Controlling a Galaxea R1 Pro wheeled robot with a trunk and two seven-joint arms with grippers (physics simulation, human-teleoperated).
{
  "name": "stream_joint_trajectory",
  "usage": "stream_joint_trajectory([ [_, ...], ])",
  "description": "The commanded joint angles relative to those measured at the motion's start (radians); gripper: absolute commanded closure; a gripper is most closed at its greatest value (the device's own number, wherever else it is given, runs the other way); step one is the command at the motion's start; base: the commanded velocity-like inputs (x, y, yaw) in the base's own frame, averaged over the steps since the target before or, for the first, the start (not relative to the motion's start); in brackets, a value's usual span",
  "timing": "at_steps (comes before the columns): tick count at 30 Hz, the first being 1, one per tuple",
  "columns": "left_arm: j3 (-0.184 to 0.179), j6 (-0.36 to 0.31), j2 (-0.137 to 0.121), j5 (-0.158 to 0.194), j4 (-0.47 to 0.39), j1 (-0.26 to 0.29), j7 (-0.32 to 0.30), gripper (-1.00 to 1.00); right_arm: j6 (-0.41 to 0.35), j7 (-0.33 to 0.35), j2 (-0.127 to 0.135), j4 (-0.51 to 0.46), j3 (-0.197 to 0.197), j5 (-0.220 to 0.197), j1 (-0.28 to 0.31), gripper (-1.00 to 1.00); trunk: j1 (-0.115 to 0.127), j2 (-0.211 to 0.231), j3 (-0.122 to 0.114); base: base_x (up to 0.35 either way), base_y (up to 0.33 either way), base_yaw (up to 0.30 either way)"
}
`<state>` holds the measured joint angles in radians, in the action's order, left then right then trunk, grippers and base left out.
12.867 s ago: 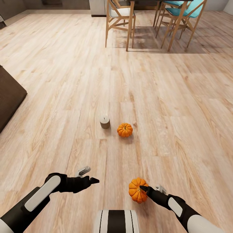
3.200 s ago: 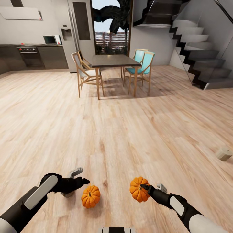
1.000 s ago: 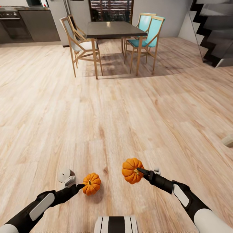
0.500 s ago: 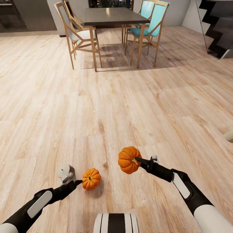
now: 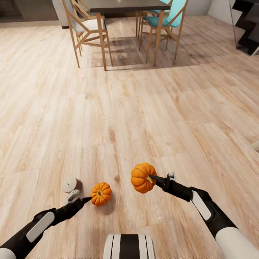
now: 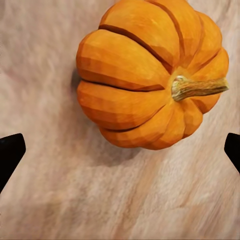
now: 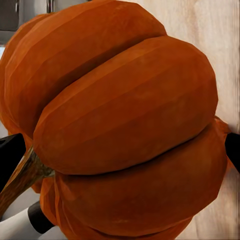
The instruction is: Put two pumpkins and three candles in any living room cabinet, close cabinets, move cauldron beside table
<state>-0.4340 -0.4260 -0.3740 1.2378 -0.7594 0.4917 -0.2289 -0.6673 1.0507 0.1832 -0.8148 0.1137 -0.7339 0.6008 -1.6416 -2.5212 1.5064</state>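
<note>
One orange pumpkin (image 5: 100,193) lies on the wood floor just in front of me. My left gripper (image 5: 82,196) is open right beside it, fingertips almost touching its side. Seen from the left wrist, this pumpkin (image 6: 150,75) lies ahead of the open left gripper (image 6: 120,152), beyond the fingertips and not between them. A pale candle (image 5: 72,185) stands on the floor just behind the left gripper. My right gripper (image 5: 155,177) is shut on the second pumpkin (image 5: 142,178), held off the floor. From the right wrist that pumpkin (image 7: 125,125) sits tight between the jaws.
A dark dining table (image 5: 126,5) with wooden chairs (image 5: 86,27) and teal chairs (image 5: 166,18) stands far ahead. Dark stairs (image 5: 248,34) rise at the far right. Another pale object (image 5: 255,145) lies at the right edge. My base (image 5: 129,246) is at the bottom.
The head view has tilted further down. My left gripper has crept up to the floor pumpkin's side, still open. The right gripper has lifted its pumpkin slightly and moved it inward.
</note>
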Motion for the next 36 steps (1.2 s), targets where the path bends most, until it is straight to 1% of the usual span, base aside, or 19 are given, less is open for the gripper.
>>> stream_joint_trajectory([
  [1,-0.003,-0.002,-0.002,0.007,0.0,0.001,-0.005,-1.0,-0.009,-0.006,0.001,0.0,0.003,-0.012,0.001,1.0,0.0,-0.001,0.005,0.0,0.0,0.0],
  [11,0.006,-0.005,-0.016,0.014,-0.001,0.001,-0.014,-1.0,-0.009,-0.01,0.001,-0.005,0.003,-0.01,0.001,1.0,-0.005,-0.003,0.043,0.0,0.0,0.0],
  [14,0.006,-0.005,-0.017,0.01,-0.001,0.001,-0.069,-1.0,-0.01,-0.001,0.001,-0.021,0.003,-0.013,0.001,1.0,-0.006,-0.004,0.055,0.0,0.0,0.0],
  [16,0.006,-0.006,-0.017,0.006,-0.001,0.001,-0.11,-1.0,-0.019,0.001,0.002,-0.085,0.003,-0.015,-0.001,1.0,-0.007,-0.004,0.063,0.0,0.0,0.0],
  [17,0.006,-0.006,-0.017,0.005,0.0,0.001,-0.117,-1.0,-0.022,0.001,0.002,-0.105,0.003,-0.016,-0.002,1.0,-0.007,-0.004,0.066,0.0,0.0,0.0],
  [18,0.006,-0.006,-0.017,0.005,0.0,0.001,-0.127,-1.0,-0.029,0.0,0.002,-0.145,0.003,-0.018,-0.003,1.0,-0.008,-0.004,0.07,0.0,0.0,0.0],
  [19,0.006,-0.006,-0.017,0.004,0.0,0.001,-0.136,-1.0,-0.043,-0.001,0.002,-0.194,0.003,-0.02,-0.009,1.0,-0.008,-0.004,0.07,0.0,0.0,0.0],
  [20,0.006,-0.006,-0.017,0.004,0.0,0.001,-0.142,-1.0,-0.054,-0.005,0.002,-0.221,0.002,-0.021,-0.013,1.0,-0.008,-0.004,0.07,0.0,0.0,0.0],
  [23,0.006,-0.007,-0.017,0.003,0.0,0.001,-0.146,-1.0,-0.063,-0.009,0.001,-0.25,0.003,-0.019,-0.017,1.0,-0.008,-0.004,0.07,0.0,0.0,0.0],
  [26,0.006,-0.007,-0.019,0.003,0.0,0.001,-0.148,-1.0,-0.065,-0.011,0.001,-0.261,0.003,-0.015,-0.018,1.0,-0.008,-0.004,0.07,0.0,0.0,0.0],
  [36,0.009,-0.009,-0.04,0.014,0.0,0.001,-0.151,-1.0,-0.063,-0.017,0.001,-0.265,0.002,-0.013,-0.018,1.0,-0.008,-0.004,0.07,0.015,0.006,0.0],
])
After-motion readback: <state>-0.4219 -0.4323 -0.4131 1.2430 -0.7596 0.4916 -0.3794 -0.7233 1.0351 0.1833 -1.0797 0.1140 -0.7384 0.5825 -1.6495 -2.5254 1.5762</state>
